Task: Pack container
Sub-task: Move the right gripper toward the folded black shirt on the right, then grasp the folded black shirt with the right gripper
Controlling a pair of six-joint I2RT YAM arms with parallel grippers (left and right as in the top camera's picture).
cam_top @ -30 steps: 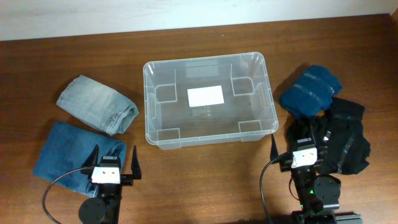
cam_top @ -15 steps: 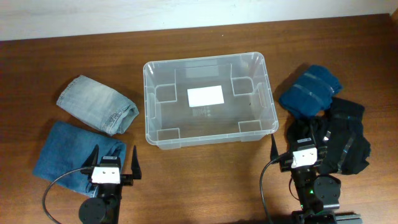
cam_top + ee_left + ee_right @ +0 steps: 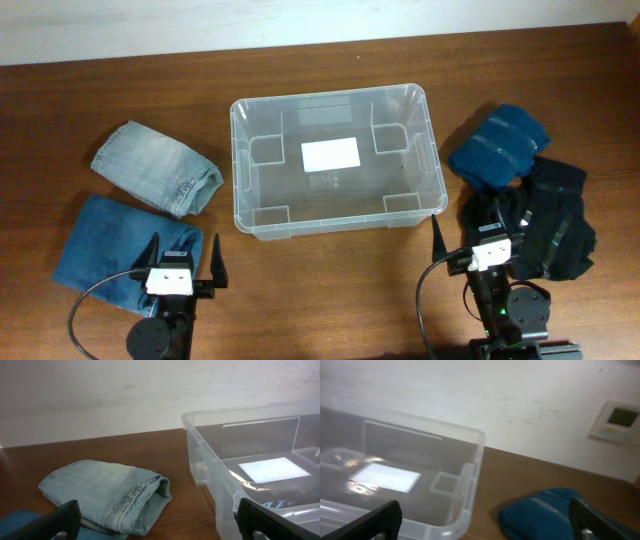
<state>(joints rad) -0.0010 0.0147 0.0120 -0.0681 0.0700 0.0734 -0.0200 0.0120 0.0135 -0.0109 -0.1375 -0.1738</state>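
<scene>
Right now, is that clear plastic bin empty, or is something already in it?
Empty. Only a white label shows on the bottom of the container; the pale jeans, blue jeans, teal garment and black garment lie outside it.

Container (image 3: pixel 338 160) mid-table; jeans (image 3: pixel 157 167) left; clothes (image 3: pixel 500 147) right.

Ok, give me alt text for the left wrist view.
A clear rectangular plastic container with a white label on its floor sits empty at right; a folded light-blue denim garment lies on the brown wooden table to its left.
</scene>
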